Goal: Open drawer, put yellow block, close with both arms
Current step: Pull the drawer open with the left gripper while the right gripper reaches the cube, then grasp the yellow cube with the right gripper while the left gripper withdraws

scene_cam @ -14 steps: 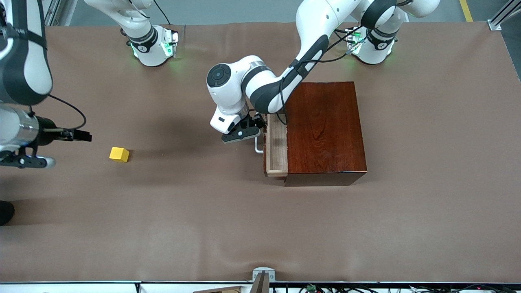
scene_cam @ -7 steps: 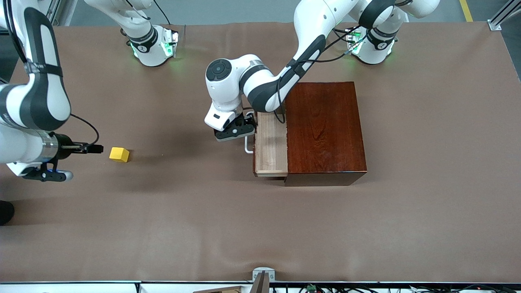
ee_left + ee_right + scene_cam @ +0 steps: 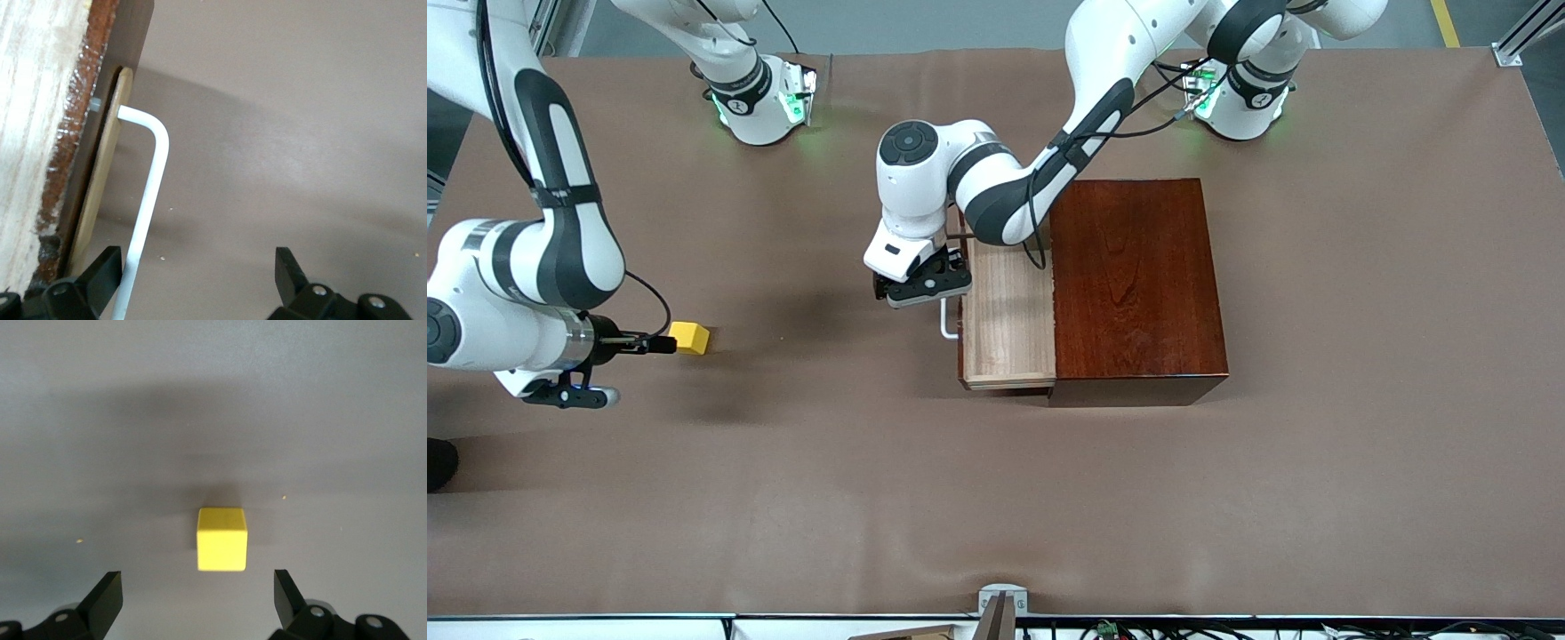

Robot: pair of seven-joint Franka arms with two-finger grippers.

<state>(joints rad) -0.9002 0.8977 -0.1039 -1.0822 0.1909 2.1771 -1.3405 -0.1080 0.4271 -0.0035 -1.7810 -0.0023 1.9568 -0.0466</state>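
Note:
The drawer [image 3: 1009,320], a pale-wood tray, stands pulled out of the dark reddish-brown box [image 3: 1138,284] toward the right arm's end of the table. Its white bar handle [image 3: 947,320] [image 3: 150,200] runs between the jaws of my left gripper [image 3: 934,284] [image 3: 197,280], close against one finger [image 3: 100,273]; the jaws are open and wide apart. The yellow block [image 3: 691,338] [image 3: 222,539] rests on the brown table toward the right arm's end. My right gripper [image 3: 658,344] [image 3: 198,597] is still well above the table, open, coming down toward the block.
Both arm bases [image 3: 760,98] [image 3: 1240,93] with green lights stand at the table's edge farthest from the front camera. A small grey mount [image 3: 1000,600] sits at the nearest edge. Bare brown table [image 3: 827,462] lies between block and drawer.
The drawer has slid farther out of the box, the left gripper moving with its handle. The right arm has swung in and brought its gripper down toward the yellow block.

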